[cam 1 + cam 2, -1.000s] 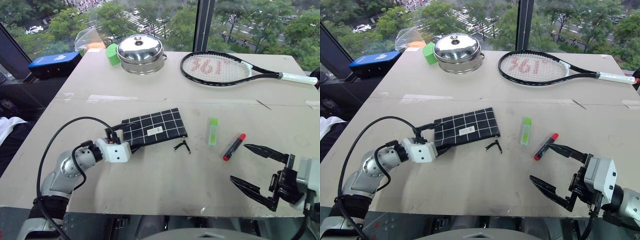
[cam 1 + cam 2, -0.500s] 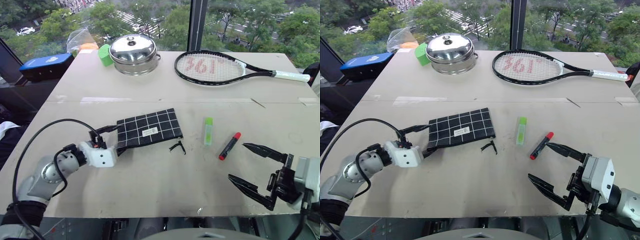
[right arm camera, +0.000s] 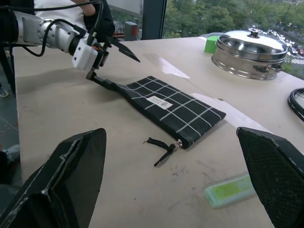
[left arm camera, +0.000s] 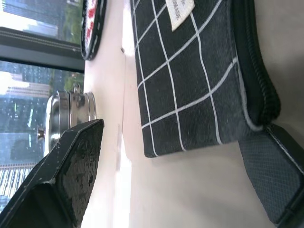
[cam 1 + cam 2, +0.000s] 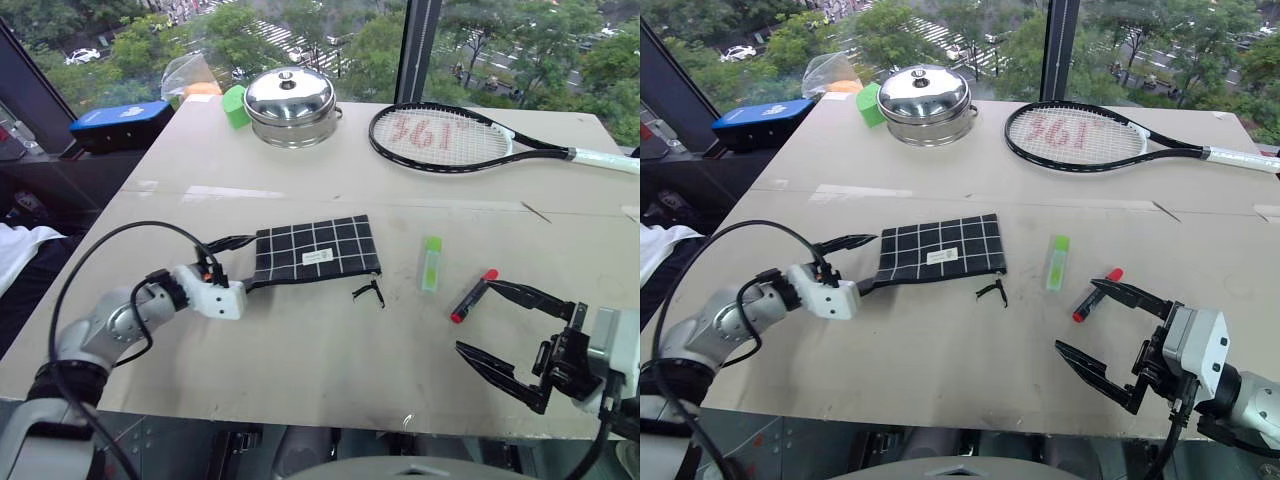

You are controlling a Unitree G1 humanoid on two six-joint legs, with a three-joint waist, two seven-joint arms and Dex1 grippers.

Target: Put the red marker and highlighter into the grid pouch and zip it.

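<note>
Nothing is packed yet, so the whole task remains. Nearest the viewer, the right gripper point(image 5: 515, 340) hovers at the table's point(image 5: 300, 370) front edge, its two black fingers spread wide and holding nothing. Just beyond its far fingertip lies the red marker point(image 5: 472, 297), loose on the tabletop. A little past and to the left of that lies the light-green highlighter point(image 5: 429, 264), also loose. Farther left, the grid pouch point(image 5: 316, 250) lies flat, its zipper pull cord point(image 5: 368, 292) trailing from the corner nearest the right gripper. The left gripper point(image 5: 232, 263) stands at the pouch's opposite end, fingers apart, one on each side of that end, not visibly clamped. The pouch appears zipped shut, so it likely needs opening before either pen goes in, then zipping.
</note>
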